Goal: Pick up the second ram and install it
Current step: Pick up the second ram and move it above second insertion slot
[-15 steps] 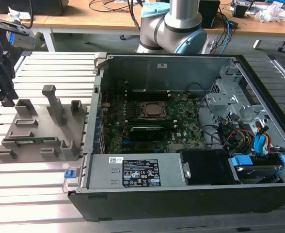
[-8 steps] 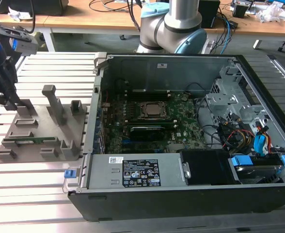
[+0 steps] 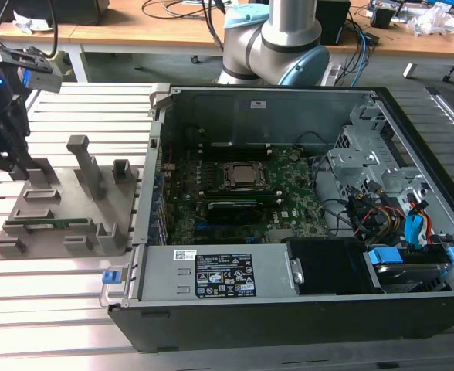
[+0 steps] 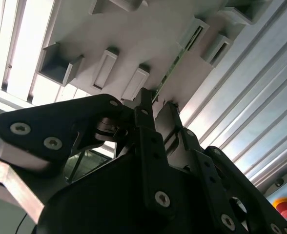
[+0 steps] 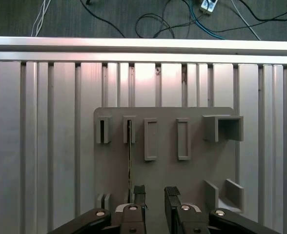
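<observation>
Item: second ram (image 5: 129, 161). Stands on edge in slot of grey fixture tray (image 5: 197, 170), at exterior view's left, close beside open computer case (image 3: 289, 100).
Item: gripper (image 5: 155, 194). Fingers spread, nothing pinched; poised above tray, just beside ram.
Status: pick-up not yet made. Install on motherboard (image 3: 289, 209) wholly outstanding, by my reckoning.

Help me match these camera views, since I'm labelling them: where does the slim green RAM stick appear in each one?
Exterior view: the second ram stands on edge between low posts of the grey fixture tray, at the exterior view's left.
Second wrist view: its thin green edge runs from a slotted post toward the gripper.
First wrist view: it is a thin line from a slotted post to just beside the gripper.
Shared landmark: the grey fixture tray.
</observation>
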